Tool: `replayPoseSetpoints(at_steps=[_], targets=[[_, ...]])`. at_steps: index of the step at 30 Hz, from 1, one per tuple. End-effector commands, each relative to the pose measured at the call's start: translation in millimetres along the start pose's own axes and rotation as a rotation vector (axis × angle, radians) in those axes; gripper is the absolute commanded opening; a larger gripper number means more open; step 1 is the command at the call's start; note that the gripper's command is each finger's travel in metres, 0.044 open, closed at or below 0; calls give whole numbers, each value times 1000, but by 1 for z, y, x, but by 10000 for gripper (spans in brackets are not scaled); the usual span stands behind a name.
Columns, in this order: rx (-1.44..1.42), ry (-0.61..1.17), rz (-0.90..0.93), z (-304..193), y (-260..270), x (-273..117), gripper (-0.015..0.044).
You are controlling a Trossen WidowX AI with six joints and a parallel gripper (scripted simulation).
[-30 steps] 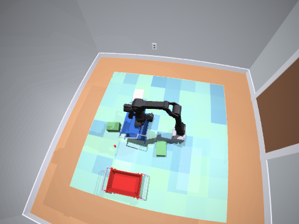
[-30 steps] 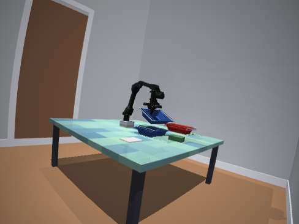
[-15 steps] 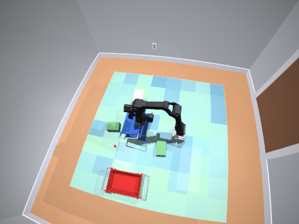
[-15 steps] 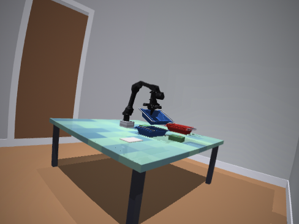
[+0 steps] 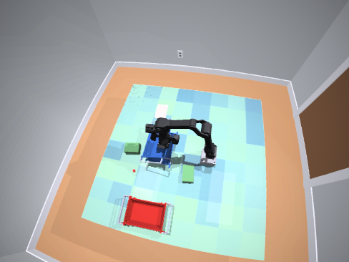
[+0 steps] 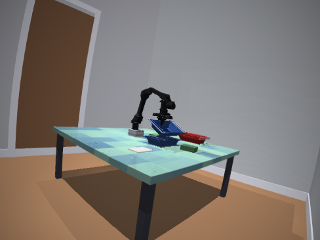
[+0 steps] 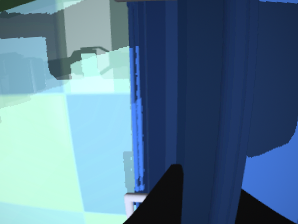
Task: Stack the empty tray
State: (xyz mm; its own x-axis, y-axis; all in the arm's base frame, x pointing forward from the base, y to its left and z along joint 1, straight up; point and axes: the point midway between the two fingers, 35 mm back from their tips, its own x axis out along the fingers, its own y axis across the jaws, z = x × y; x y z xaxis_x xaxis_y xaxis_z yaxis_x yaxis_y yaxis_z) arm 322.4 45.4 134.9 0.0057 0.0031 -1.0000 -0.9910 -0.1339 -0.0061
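My gripper (image 5: 163,146) (image 6: 162,124) (image 7: 188,173) is shut on a long side wall of a blue tray. This held tray (image 5: 151,149) (image 6: 175,128) looks empty and hangs steeply tilted, with wire bars at its ends. A second blue tray (image 6: 162,141) stands on the table right under it; its rim also shows in the wrist view (image 7: 138,135). The held tray's low edge is close above that rim; whether they touch I cannot tell. The lower tray's load is hidden. Part of a wire bar (image 7: 129,205) shows at its end, but how its bars lie is unclear.
A red tray (image 5: 161,216) (image 6: 193,138) with wire bars out over its ends stands farther off. Green blocks (image 5: 132,148) (image 5: 187,174) lie on either side of the blue trays; one also shows in the exterior view (image 6: 189,148). A white pad (image 5: 161,110) (image 6: 140,149) lies beyond them.
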Motion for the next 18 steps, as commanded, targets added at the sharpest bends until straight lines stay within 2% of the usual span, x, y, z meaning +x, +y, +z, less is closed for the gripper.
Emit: replayPoseSetpoints(at_steps=[1,18], targets=[[3,-1,-23,0,-3,1,0],[3,-1,-23,0,2,19,0]])
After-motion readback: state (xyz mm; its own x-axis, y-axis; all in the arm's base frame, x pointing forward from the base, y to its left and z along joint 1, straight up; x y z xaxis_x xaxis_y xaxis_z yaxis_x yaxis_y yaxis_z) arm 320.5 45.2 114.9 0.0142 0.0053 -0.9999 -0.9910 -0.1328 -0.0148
